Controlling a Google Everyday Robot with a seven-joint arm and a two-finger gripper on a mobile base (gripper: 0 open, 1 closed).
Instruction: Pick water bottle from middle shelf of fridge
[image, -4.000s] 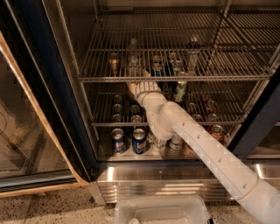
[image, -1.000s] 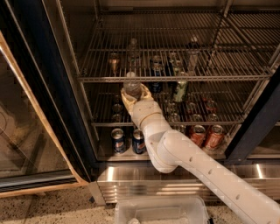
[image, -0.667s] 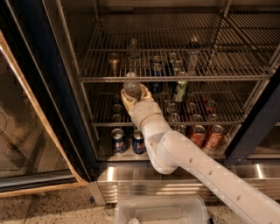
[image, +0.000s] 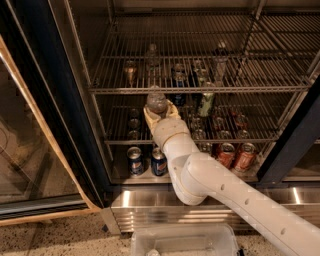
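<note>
The fridge (image: 75, 115) stands open, with chrome wire racks inside. My gripper (image: 158, 111) is at the front of the middle shelf (image: 240, 140), just under the front rail of the rack above. It is shut on the water bottle (image: 156, 102), a small clear bottle seen from above with its pale cap toward the camera. The bottle is held down at the level of the middle shelf. My white arm runs from the lower right up to the gripper and hides part of the shelf behind it.
Another clear bottle (image: 152, 55), a dark-capped bottle (image: 220, 60) and cans stand on the middle shelf, seen through the rack above. A green-and-white bottle (image: 206, 102) stands right of the gripper. Blue cans (image: 135, 160) and red cans (image: 226, 154) stand on the floor panel. The glass door (image: 30, 150) is at left, a white bin (image: 182, 240) below.
Four seconds ago the gripper was further right on the shelf already shut on the water bottle; it has since moved a little to the left. Over the last second the gripper and bottle have shifted slightly to the right.
</note>
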